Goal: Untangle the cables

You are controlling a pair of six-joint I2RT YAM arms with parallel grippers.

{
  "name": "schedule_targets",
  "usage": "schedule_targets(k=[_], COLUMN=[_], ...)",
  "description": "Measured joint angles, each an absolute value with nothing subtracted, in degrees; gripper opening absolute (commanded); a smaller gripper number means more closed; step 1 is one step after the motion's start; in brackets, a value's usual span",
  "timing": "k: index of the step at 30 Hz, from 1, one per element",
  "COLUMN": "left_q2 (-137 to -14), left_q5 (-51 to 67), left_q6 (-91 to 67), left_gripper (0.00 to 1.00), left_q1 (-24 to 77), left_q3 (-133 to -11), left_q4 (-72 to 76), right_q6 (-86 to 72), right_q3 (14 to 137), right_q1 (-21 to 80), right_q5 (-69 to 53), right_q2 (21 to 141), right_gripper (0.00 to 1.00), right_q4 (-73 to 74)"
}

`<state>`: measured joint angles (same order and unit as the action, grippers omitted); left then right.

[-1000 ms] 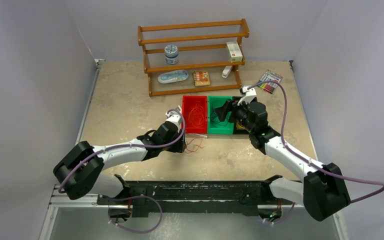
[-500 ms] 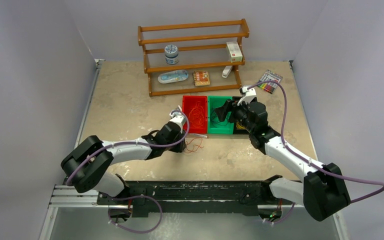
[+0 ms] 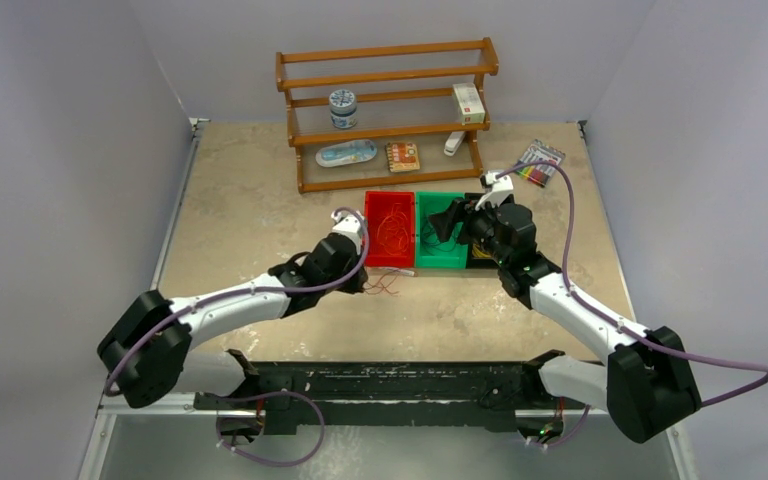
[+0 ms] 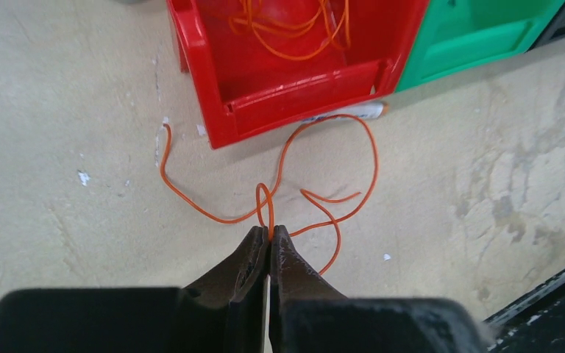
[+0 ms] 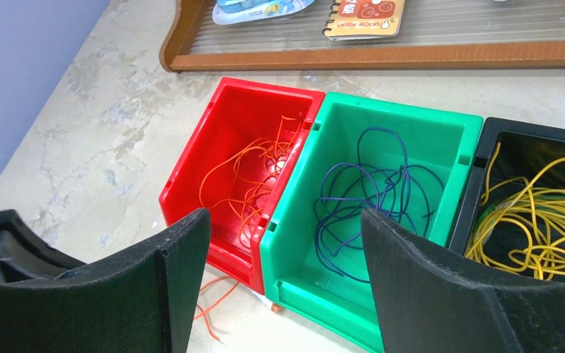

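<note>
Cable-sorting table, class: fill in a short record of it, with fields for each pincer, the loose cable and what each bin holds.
left pincer: shut on the loose orange cable
right pincer: open, empty, over the bins
loose orange cable: being lifted off the table in front of the red bin
red bin: orange strands
green bin: dark blue cable
black bin: yellow cables
</note>
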<state>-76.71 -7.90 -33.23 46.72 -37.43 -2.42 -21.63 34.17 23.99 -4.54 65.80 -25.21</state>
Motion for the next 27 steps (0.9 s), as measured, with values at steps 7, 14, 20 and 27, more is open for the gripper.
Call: schedule_targets(k=[7,14,20,27], left_q2=[-69.43,-65.28,-62.72,-62.04], left_q5=[-12.45,-16.05,-17.96,-19.62], left_q6=[-32.18,-28.82,-25.78,-23.11], left_gripper=[0.00,0.00,0.00,0.00], left_q1=[46.72,46.70,46.72,46.70], left_q3=[-42.22,-47.72,-53.10,-60.86], left_q4=[-9.26,-16.14,-20.40,-24.34], right_q6=[-20.23,-18.81,-18.74,-18.57], right_q3=[34.17,34.17,34.20,34.20], right_q1=[23.99,23.99,23.99,23.99], right_q5=[-7.16,-11.70,-13.21,-13.06], right_q2=[65.08,65.36,65.65,65.52], right_gripper=[0.77,0.77,0.77,0.77], right_q4=[-27.57,-29.80,-30.55,-30.74])
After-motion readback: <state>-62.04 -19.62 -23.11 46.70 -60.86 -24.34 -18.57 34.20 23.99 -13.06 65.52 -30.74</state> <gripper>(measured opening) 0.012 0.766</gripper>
